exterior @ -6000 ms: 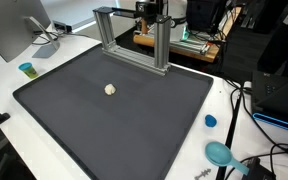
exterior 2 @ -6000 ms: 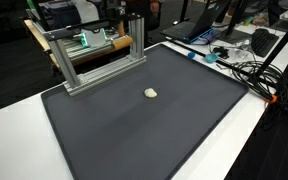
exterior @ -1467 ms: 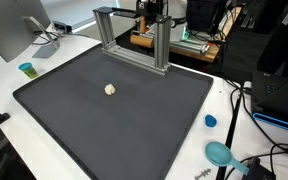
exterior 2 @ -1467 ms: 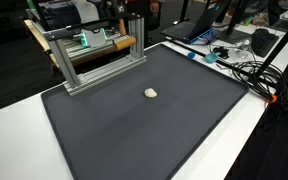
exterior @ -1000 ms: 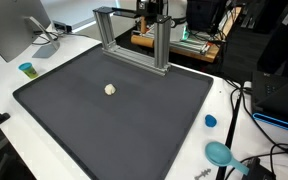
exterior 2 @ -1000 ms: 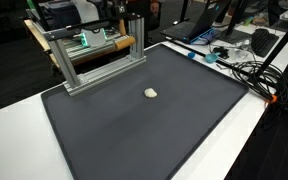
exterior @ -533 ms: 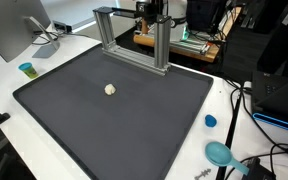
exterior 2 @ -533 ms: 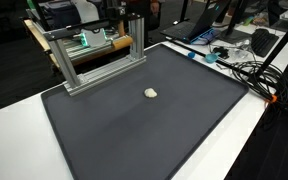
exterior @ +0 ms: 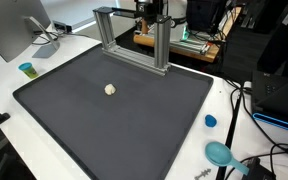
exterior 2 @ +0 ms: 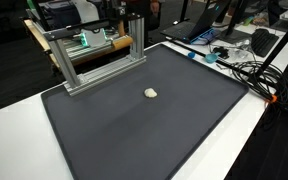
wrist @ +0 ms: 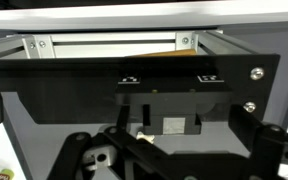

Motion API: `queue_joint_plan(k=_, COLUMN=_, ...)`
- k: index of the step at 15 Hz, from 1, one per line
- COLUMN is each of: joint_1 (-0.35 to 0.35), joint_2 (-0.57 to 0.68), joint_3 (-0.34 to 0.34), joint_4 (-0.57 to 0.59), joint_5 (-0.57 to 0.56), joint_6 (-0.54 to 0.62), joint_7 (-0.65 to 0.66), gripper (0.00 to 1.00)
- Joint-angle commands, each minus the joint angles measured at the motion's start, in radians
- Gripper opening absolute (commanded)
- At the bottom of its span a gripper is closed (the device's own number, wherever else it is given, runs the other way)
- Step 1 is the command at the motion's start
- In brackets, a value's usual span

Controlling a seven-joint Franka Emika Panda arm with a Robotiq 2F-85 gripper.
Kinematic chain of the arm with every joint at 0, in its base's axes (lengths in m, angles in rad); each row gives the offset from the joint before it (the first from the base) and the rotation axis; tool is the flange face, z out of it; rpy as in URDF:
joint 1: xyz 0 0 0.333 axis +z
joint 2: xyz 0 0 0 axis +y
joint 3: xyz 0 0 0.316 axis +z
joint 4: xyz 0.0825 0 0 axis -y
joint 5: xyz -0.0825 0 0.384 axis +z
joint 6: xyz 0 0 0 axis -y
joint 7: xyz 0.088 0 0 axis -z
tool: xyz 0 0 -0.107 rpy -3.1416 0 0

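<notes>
A small cream lump lies alone near the middle of a black mat in both exterior views. Nothing touches it. In the wrist view my gripper fills the bottom edge as dark linkage, with its fingers spread wide and nothing between them. A pale speck that may be the lump shows ahead of it, below a black panel with two bolts. The arm is hard to make out in the exterior views, where only dark parts show behind the frame.
An aluminium frame stands at the mat's far edge. A monitor and a small yellow-green tub with a teal lid sit on one side of the white table. On the other side are a blue cap, a teal scoop and cables.
</notes>
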Motion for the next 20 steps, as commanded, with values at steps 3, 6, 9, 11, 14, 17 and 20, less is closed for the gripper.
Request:
queue_joint_plan(k=3, joint_1=-0.005, joint_2=-0.114, joint_3=0.009, joint_4=-0.103, joint_5=0.009, joint_6=0.123, joint_7=0.046, gripper=1.0)
queue_joint_plan(k=6, joint_1=-0.02, joint_2=-0.101, joint_3=0.024, joint_4=-0.074, joint_5=0.0, joint_6=0.14, joint_7=0.079, gripper=1.0)
queue_joint_plan(k=9, joint_1=-0.025, joint_2=-0.077, joint_3=0.032, joint_4=-0.068, joint_5=-0.013, joint_6=0.137, joint_7=0.078, gripper=1.0)
queue_joint_plan(k=11, joint_1=-0.024, joint_2=-0.056, joint_3=0.037, joint_4=-0.064, joint_5=-0.022, joint_6=0.134, joint_7=0.072, gripper=1.0)
queue_joint_plan(k=14, joint_1=-0.015, joint_2=-0.024, joint_3=0.04, joint_4=-0.061, joint_5=-0.02, joint_6=0.134, joint_7=0.066, gripper=1.0)
queue_joint_plan(k=17, joint_1=-0.012, joint_2=-0.007, joint_3=0.025, joint_4=-0.056, joint_5=-0.012, joint_6=0.118, joint_7=0.05, gripper=1.0)
queue_joint_plan(k=20, joint_1=-0.009, joint_2=-0.021, joint_3=0.0, joint_4=-0.061, joint_5=-0.006, joint_6=0.109, joint_7=0.018, gripper=0.94)
